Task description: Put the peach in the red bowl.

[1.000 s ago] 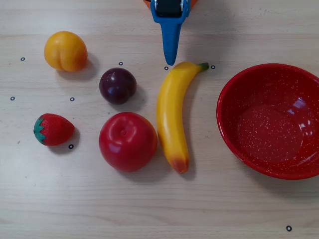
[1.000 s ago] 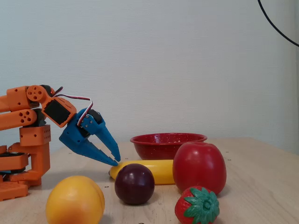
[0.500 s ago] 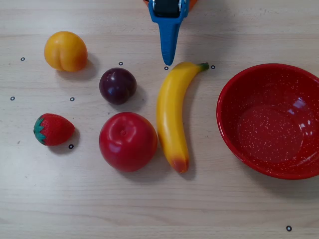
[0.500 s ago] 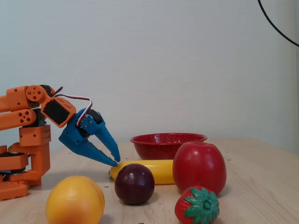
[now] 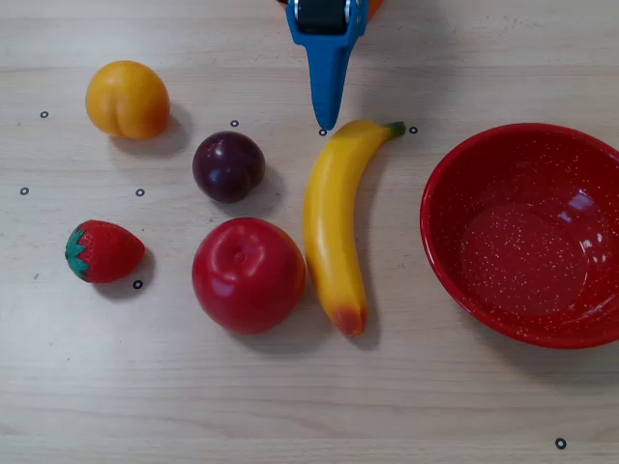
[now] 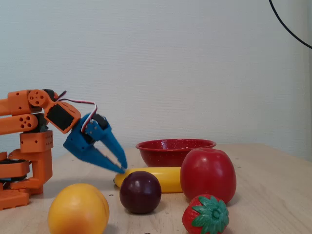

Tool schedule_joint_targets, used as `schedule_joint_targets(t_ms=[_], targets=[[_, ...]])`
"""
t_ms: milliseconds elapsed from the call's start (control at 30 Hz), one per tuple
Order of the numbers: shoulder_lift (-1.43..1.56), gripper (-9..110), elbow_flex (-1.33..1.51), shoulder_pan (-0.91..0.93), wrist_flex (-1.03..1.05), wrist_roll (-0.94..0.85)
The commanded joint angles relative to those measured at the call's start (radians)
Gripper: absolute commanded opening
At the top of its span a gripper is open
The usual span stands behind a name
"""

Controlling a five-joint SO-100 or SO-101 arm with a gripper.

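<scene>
Slightly shifted since the earlier frames, the blue claw [image 5: 327,121] now reaches a touch further toward the near edge of the worktop [image 5: 290,406] in the overhead view, and in the fixed view the claw [image 6: 122,168] sits at about the same height as before; the fruits and the bowl lie where they were.

Seen from the side, the claw's two fingers [image 6: 113,146] stand a small way apart with nothing between them, their tips hanging just above the worktop [image 6: 263,195] beside the stem end of the banana [image 6: 156,178]. From above, the tip is near the banana [image 5: 332,227] without touching it.

The peach [image 5: 127,99] rests near the far left corner of the worktop in the overhead view, well apart from the claw, with its crease turned toward the near edge. In the fixed view the peach [image 6: 78,209] is closest to the camera, at the lower left.

The red bowl [image 5: 455,261] sits at the right edge in the overhead view, upright, with nothing in it; from the side the red bowl [image 6: 175,151] stands behind the banana.

Between peach and bowl lie the plum [image 5: 228,166] and the apple [image 5: 249,275] just beside the banana; the strawberry [image 5: 103,250] lies near the left edge.
</scene>
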Motion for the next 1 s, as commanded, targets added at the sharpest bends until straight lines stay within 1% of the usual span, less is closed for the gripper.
schedule_joint_targets(t_ms=[0, 67, 200, 400, 767, 967], targets=[[-0.086, 0, -0.110, -0.031, -0.009, 0.028], [-0.146, 0, -0.204, -0.055, 0.023, 0.054], [-0.249, 0, -0.408, -0.091, 0.166, 0.106], [-0.417, 0, -0.703, -0.192, 0.334, 0.249], [-0.847, 0, -1.275, -0.380, 0.672, 0.428], [-1.046, 0, -1.470, -0.492, 0.733, 0.535]])
